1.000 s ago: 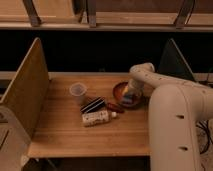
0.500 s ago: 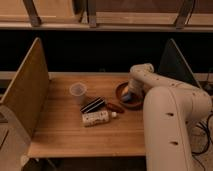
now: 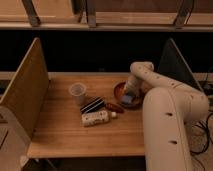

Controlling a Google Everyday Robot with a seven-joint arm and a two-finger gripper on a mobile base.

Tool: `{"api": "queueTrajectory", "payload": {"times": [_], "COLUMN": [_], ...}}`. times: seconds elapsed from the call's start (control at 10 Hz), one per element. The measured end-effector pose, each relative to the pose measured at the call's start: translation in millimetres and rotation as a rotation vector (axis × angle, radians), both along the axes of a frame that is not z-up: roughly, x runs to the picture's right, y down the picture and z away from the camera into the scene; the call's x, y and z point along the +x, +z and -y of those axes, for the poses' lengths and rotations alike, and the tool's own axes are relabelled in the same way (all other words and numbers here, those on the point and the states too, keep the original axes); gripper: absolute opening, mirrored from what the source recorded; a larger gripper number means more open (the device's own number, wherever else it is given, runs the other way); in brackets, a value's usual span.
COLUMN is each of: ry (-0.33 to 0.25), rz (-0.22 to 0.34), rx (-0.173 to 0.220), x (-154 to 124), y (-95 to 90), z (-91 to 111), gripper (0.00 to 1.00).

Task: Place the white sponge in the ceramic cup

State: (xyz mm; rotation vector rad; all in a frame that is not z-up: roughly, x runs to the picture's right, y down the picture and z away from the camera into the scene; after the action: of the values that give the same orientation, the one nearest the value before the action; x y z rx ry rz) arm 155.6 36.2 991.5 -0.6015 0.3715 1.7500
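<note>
We see the gripper (image 3: 129, 94) low in the wide orange-brown bowl (image 3: 118, 90), with the small pale blue-grey sponge (image 3: 127, 100) just beneath it. The small whitish round ceramic cup (image 3: 77, 91) stands well apart from it. We cannot tell its grip.

I'm seeing the gripper (image 3: 131, 92) hanging low over the orange-brown bowl (image 3: 117, 92) at the right side of the wooden table (image 3: 65, 137), just above the white sponge (image 3: 127, 100) lying inside that bowl; I can't tell whether they are touching. The ceramic cup (image 3: 77, 92) is standing upright well to the left. The striped flat item (image 3: 92, 105) and the white bottle (image 3: 96, 118) are lying in front of it.
</note>
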Motion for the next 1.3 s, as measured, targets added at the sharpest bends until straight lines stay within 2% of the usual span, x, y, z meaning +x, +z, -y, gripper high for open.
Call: {"api": "queueTrajectory", "payload": {"times": [0.1,0.4,0.7,0.8,1.0,1.1,1.3], "ry": [0.009,0.03,0.022,0.002,-0.05,-0.108,-0.201], "rz": [0.018,0.027,0.021,0.018,0.023,0.035,0.057], "rx": [0.008,0.037,0.131,0.185,0.267,0.317,0.369], "x": [-10,-11,-16,-19,-30,-44,-72], "y": [-1.0,-6.7,-21.7,-34.1,-54.5,-67.2,-83.4], "z": [5,19,58,81,114,133,153], "gripper": [0.0,0.0,0.0,0.0,0.0,0.0,0.0]}}
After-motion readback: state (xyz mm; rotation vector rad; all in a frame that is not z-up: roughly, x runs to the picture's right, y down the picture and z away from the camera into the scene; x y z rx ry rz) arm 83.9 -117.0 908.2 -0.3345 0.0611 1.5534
